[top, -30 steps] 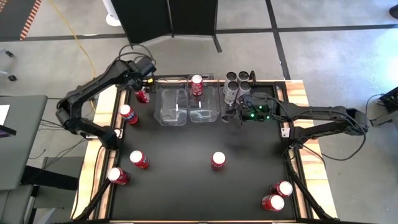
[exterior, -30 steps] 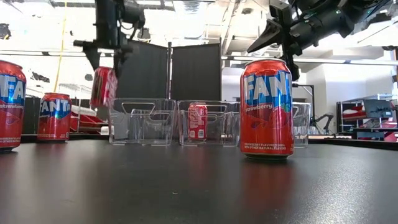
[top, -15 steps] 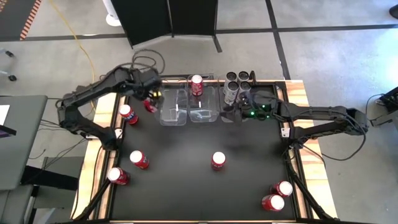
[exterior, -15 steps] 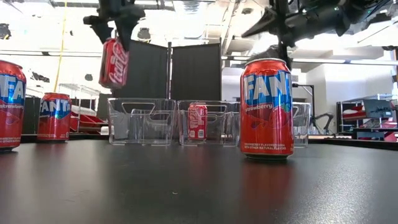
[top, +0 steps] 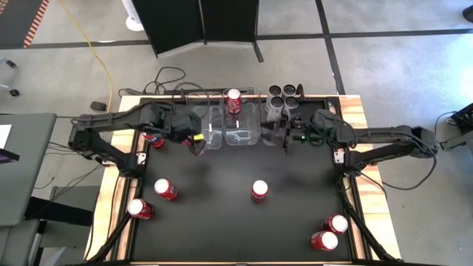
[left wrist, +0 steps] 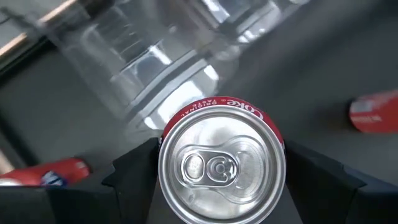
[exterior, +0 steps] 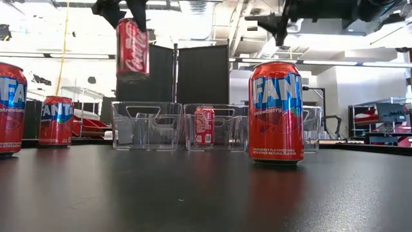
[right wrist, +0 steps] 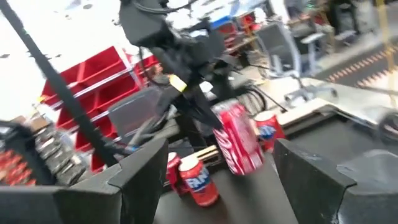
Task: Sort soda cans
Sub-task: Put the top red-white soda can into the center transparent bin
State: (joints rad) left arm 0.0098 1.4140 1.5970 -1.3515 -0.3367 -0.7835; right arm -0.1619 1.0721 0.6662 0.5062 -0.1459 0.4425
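Observation:
My left gripper (top: 194, 141) (exterior: 122, 8) is shut on a red Coke can (top: 196, 144) (exterior: 132, 49) (left wrist: 221, 165), high above the near left corner of the left clear bin (top: 205, 124). My right gripper (top: 276, 136) (right wrist: 217, 186) hangs open and empty above the table by the right bin (top: 283, 111), which holds silver cans (top: 284, 94). A red can (top: 234, 100) stands upright in the middle bin (top: 240, 127). Several red Fanta cans stand on the table, one (top: 259, 191) (exterior: 275, 113) in the middle. My left gripper pinches the Coke can between its two fingers (left wrist: 134, 171), on the upper sides just below the silver top (left wrist: 186, 127). The fingers come from above, pointing down. The can hangs upright below them, lifted clear of the table and bins.
Red cans stand along the table's left side (top: 165, 189) (top: 140, 208) (top: 154, 137) and at the near right corner (top: 338, 223) (top: 324, 241). The three clear bins line the far edge. The dark tabletop (top: 222, 222) lies bare between the cans.
My left gripper has carried the Coke can from the far left of the table toward the right and near side, up to the left bin's corner, and higher. The can has turned from tilted to upright. My right gripper has risen a little.

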